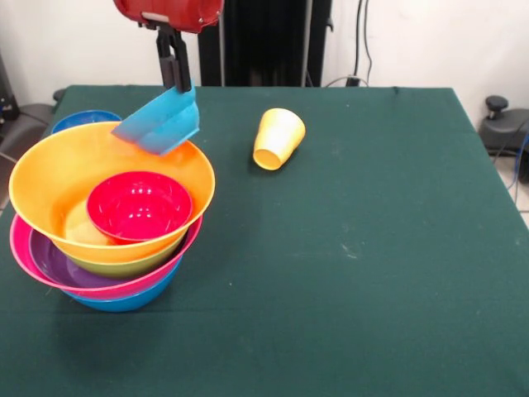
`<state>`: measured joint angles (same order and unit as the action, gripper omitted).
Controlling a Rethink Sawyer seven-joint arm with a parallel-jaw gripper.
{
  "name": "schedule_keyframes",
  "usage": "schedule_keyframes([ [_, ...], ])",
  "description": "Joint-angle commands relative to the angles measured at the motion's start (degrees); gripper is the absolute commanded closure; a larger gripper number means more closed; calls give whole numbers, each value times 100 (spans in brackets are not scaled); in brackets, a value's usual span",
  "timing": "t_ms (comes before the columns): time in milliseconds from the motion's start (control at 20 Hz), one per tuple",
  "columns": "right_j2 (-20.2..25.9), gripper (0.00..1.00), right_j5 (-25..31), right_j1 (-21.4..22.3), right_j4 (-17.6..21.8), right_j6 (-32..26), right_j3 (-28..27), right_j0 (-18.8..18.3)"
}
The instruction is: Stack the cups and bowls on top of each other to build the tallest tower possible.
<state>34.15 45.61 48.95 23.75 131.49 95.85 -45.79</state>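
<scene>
My gripper (179,85) hangs over the far rim of the tower (107,248), shut on the rim of a light blue bowl (159,126) that tilts in the air just above the pile. From the bottom, the pile is a blue bowl (124,303), a pink bowl (23,246), a purple bowl (58,265), a green bowl (124,267) and a large orange bowl (50,174). A small red bowl (139,205) lies inside the orange one. A yellow-orange cup (278,138) lies on its side to the right, its base facing the camera.
A dark blue bowl (83,120) stands behind the pile at the far left. The green table (372,248) stretches right and forward of the pile. Its left edge runs close beside the pile.
</scene>
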Motion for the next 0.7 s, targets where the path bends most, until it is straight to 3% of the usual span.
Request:
schedule_keyframes([
  [50,399,100,1088,-358,275,-1969,-754,74],
  [400,581,100,1860,-408,181,-2298,-1368,25],
  [700,635,100,1990,-483,179,-2479,-1614,-20],
])
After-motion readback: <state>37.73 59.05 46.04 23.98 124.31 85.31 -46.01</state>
